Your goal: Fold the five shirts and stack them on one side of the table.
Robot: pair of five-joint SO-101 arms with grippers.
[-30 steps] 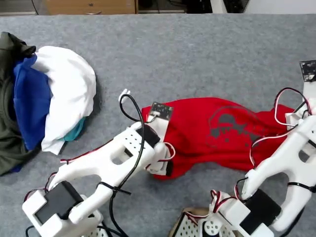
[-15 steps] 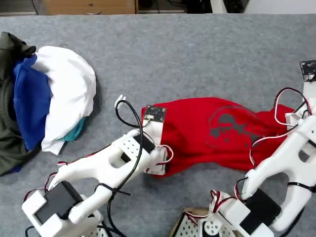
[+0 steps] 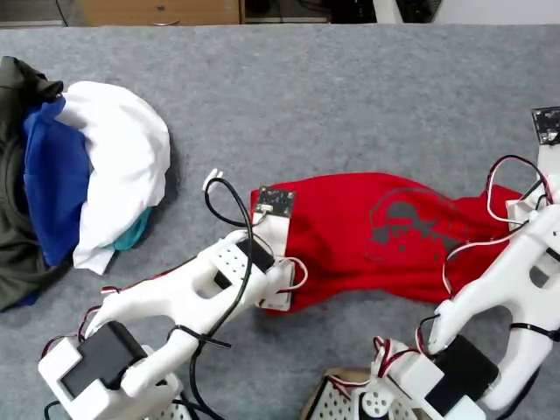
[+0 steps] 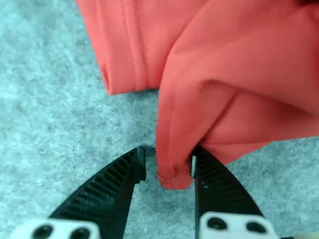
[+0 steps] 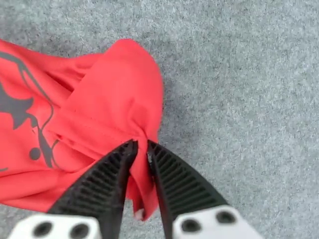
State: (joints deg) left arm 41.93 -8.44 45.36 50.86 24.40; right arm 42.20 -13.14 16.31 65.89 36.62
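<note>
A red fabric shirt with a dark printed graphic lies stretched across the grey felt-covered table in front of both arms. The left gripper is closing on a hemmed fold at one end, and the right gripper clamps narrowly on a bunched fold at the other. A heap of white, blue, dark green and teal shirts sits well apart.

Passage between clothes pile and red shirt
</note>
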